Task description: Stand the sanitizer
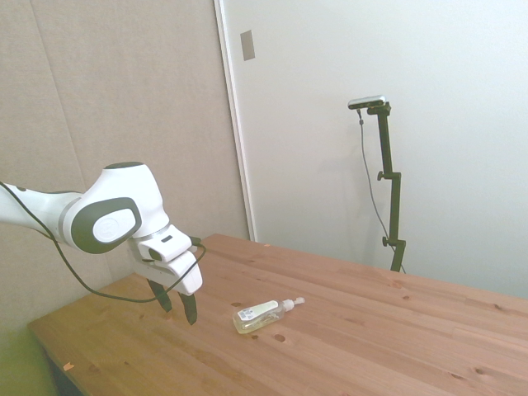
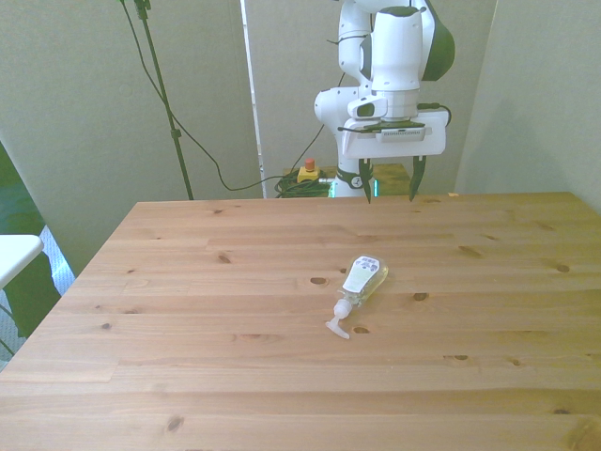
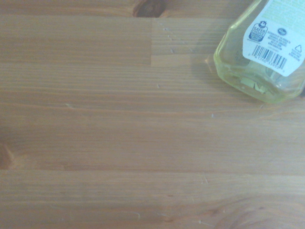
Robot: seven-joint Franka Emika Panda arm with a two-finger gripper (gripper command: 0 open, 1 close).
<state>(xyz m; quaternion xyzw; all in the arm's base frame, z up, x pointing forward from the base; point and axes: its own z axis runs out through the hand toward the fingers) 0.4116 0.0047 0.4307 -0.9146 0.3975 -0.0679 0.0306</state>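
The claw (image 2: 387,191) hangs open and empty above the far part of the desk (image 2: 188,310), its two dark fingers (image 1: 190,307) spread apart and pointing down from a glossy white arm (image 2: 394,47). Nearer the camera in the front view, well apart from the claw, the sanitizer (image 2: 360,287) lies flat on its side: a slim clear plastic bottle of pale yellow liquid with a white label, its white pump top aimed toward the near edge. The desk is knotty jointed pine planks. Plain pale walls (image 1: 412,66) stand behind.
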